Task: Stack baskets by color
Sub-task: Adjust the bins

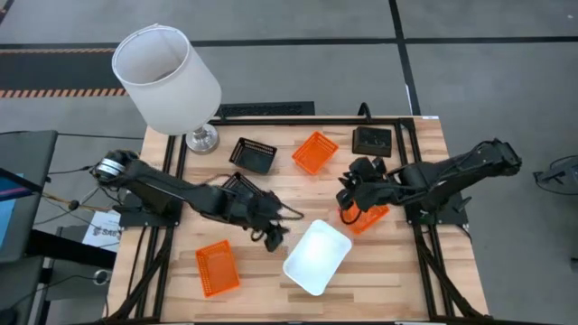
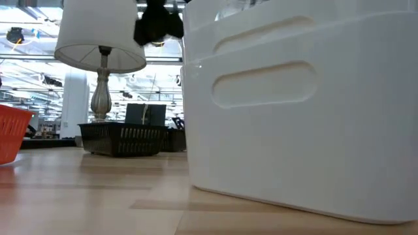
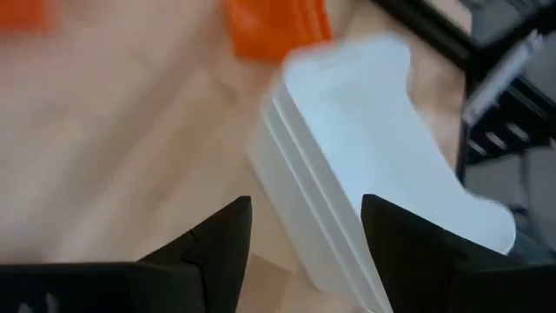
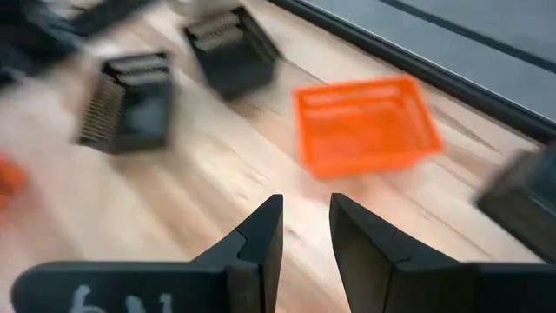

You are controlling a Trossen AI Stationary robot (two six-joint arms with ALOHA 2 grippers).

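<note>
The left gripper (image 1: 275, 236), jaws apart and empty, hangs just beside the white baskets (image 1: 316, 257), which lie nested near the right-hand orange basket; they look light, stiff and smooth-walled, so one long rim seems the best hold.

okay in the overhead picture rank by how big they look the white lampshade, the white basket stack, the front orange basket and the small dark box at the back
1. White fabric lampshade, though it stands nearer the camera.
2. White plastic basket stack.
3. Orange mesh plastic basket at the front.
4. Small dark square box.
</note>
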